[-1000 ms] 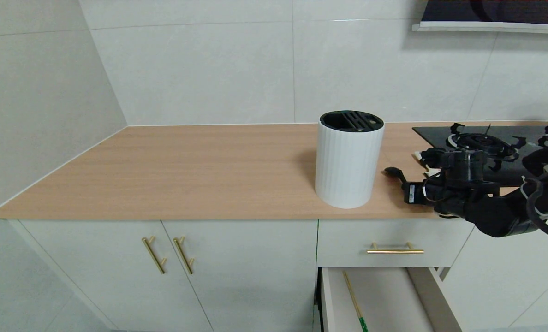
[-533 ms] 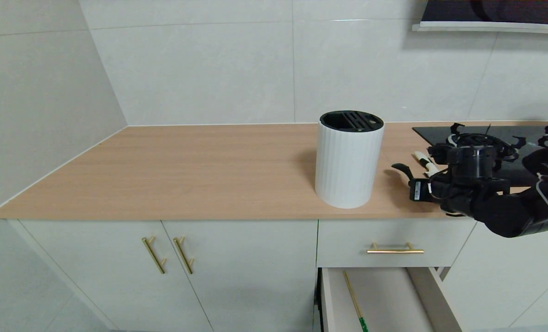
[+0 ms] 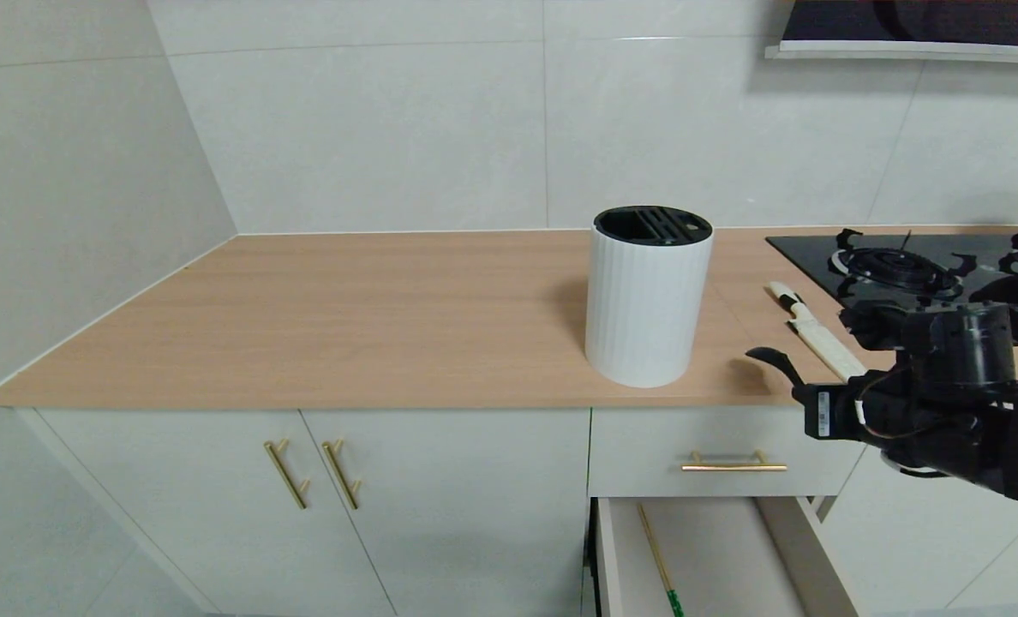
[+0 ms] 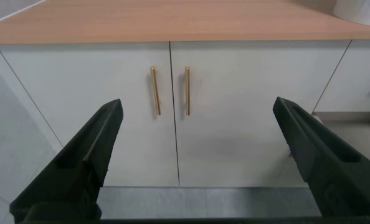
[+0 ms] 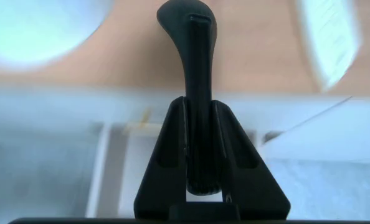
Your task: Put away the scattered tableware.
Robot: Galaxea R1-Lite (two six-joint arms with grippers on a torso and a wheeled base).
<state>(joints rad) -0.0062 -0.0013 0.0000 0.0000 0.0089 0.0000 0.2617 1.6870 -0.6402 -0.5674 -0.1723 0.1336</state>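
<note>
My right gripper [image 3: 811,404] hangs just off the counter's front edge, right of the white ribbed utensil holder [image 3: 649,300]. It is shut on a black spoon [image 3: 768,357], whose rounded end sticks out past the fingers [image 5: 197,37]. A white knife [image 3: 811,330] with a black-banded handle lies flat on the wooden counter [image 3: 372,317], between the holder and the stove. Below the counter, my left gripper [image 4: 197,162] stands open and holds nothing, facing the white cabinet doors [image 4: 172,118].
A black gas stove [image 3: 903,266] occupies the counter's right end. Under my right gripper a drawer [image 3: 706,557] stands pulled out, with a thin chopstick [image 3: 659,557] lying in it. A closed drawer with a brass handle [image 3: 733,466] is just above it.
My right gripper has drawn back from over the counter toward the front edge, carrying the black spoon. The knife it was covering is now mostly in view.
</note>
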